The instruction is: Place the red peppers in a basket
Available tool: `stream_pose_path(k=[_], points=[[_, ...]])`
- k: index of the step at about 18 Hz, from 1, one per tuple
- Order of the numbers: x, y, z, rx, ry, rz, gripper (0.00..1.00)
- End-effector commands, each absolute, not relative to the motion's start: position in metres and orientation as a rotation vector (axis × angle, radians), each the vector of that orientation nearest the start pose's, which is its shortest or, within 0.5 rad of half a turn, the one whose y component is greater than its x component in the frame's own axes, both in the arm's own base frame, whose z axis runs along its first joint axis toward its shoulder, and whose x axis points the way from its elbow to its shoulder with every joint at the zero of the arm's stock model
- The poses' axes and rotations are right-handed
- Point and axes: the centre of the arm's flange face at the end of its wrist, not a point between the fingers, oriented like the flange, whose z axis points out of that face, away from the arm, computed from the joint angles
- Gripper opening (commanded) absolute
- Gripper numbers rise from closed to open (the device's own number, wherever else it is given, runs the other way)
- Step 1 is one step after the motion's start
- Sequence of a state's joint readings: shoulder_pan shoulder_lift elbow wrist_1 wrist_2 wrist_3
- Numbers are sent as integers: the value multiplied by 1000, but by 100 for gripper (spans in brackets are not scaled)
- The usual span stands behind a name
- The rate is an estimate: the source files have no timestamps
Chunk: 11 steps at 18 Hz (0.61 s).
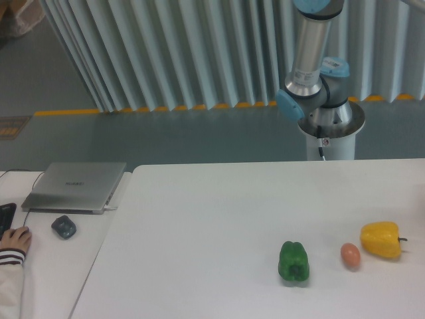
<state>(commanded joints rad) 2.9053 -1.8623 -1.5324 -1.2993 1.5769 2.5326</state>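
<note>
The one camera view looks across a white desk [212, 219] toward a wall of pale vertical slats.

The arm [312, 46] shows only as its base on a round pedestal behind the desk's far edge, with one grey link rising out of the top of the frame. Its hand is out of view, so I cannot tell whether it is spread, pressed together or pinching anything. The red pepper is also out of view, and no basket shows either.

Take the green pepper [293, 262] as landmark: it lies on the desk near the front edge, right of centre. Just to its right, and apart from it, sits a small brownish egg [350, 255]. Further right, near the egg but not touching it, lies the yellow pepper [381, 240], its dark stem pointing right.

Far to the left of the green pepper, a closed silver laptop [76, 186] rests on a second, lower desk that butts against the white one. In front of the laptop lies a dark mouse [64, 226]. At the left edge of the frame, a person's hand [13, 240] in a white sleeve rests beside a dark keyboard corner [5, 216].
</note>
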Motion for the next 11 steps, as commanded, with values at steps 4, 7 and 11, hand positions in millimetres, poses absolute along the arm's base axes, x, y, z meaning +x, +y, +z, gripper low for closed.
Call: stream_pose_path(k=[4,7,11], points=[[-557,268,373,-2611,1762,23,100],[-559,269,378,-2615,1745,52,100],[-557,274,381,-2600,1702,89,100]])
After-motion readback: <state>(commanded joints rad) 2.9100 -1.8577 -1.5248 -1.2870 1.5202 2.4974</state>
